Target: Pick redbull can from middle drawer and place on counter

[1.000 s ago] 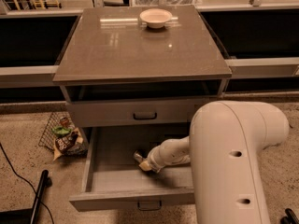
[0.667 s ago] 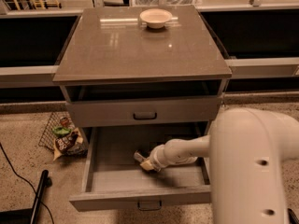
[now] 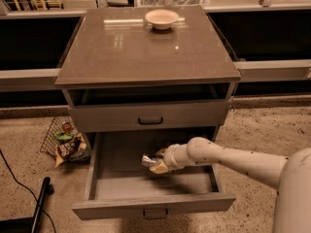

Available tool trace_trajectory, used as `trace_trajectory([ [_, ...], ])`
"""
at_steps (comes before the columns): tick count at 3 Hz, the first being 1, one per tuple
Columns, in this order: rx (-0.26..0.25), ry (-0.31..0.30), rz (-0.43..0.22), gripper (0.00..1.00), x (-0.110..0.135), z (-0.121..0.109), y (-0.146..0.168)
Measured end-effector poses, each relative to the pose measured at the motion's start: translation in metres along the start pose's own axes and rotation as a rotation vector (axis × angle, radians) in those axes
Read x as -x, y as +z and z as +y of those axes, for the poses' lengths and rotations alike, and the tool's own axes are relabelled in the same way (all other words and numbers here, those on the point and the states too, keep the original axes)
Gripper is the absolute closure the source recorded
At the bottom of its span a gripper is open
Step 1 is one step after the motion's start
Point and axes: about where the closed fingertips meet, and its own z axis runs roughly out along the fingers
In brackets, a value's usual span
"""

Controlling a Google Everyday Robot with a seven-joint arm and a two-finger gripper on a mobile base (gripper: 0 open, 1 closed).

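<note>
The middle drawer (image 3: 121, 178) is pulled wide open below the closed upper drawer (image 3: 150, 116). My gripper (image 3: 154, 161) reaches into it from the right, at about the middle of the drawer. Its tan fingers (image 3: 159, 168) are shut on the redbull can (image 3: 147, 159), a small silvery can that sticks out to the left of the fingers just above the drawer floor. My white arm (image 3: 228, 159) crosses the drawer's right wall. The grey-brown counter (image 3: 146, 52) lies above as the cabinet's top.
A cream bowl (image 3: 162, 18) sits at the back middle of the counter. A wire basket with snack bags (image 3: 65, 142) stands on the speckled floor left of the cabinet. A black cable and pole (image 3: 39, 203) lie at the lower left.
My arm's big elbow has swung to the right and out of the middle of the view. The gripper stays in the drawer with the can, slightly higher than before.
</note>
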Motion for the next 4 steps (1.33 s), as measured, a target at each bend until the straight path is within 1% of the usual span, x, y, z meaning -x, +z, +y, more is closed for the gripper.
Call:
trace_trajectory([
  [1,0.022,-0.042,-0.003,1.0,0.0,0.006,-0.002],
  [2,0.032,-0.042,-0.012,1.0,0.0,0.006,-0.002],
  [3,0.059,-0.135,-0.074,1.0,0.022,0.011,-0.032],
  [4,0.127,-0.341,-0.132,1.0,0.06,0.038,-0.075],
])
